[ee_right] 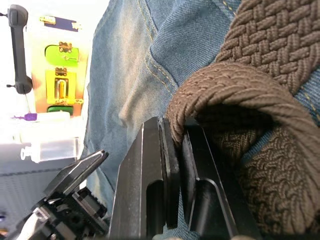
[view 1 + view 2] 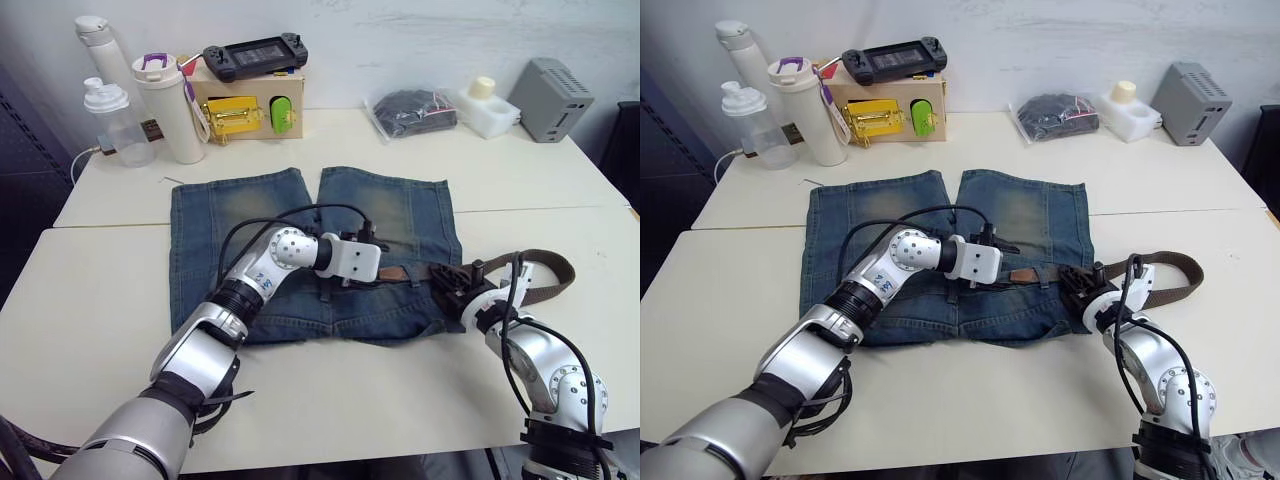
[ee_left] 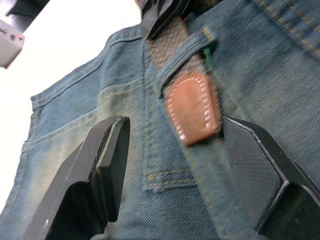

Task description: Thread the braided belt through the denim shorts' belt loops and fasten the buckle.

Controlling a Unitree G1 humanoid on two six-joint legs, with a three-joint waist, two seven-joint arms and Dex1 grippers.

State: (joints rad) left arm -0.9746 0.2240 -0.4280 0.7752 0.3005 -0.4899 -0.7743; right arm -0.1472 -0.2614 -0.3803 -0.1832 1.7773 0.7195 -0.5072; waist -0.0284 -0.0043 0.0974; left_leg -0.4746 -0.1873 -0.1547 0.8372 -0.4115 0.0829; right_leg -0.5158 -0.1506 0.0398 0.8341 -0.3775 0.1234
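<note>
Braided belt (image 1: 260,75) — soft, floppy; right hand (image 2: 452,283) pinches it near waistband. Left hand (image 3: 172,165) part open over leather tip (image 3: 192,107) — stiffest, best place to grip.

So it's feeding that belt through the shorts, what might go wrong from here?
The right gripper pinches only a fold of the braided belt, so the strap may slip out as it pushes. The leather tip has just cleared a belt loop; the open left gripper may catch denim shorts fabric along with it and bunch the waistband.
</note>
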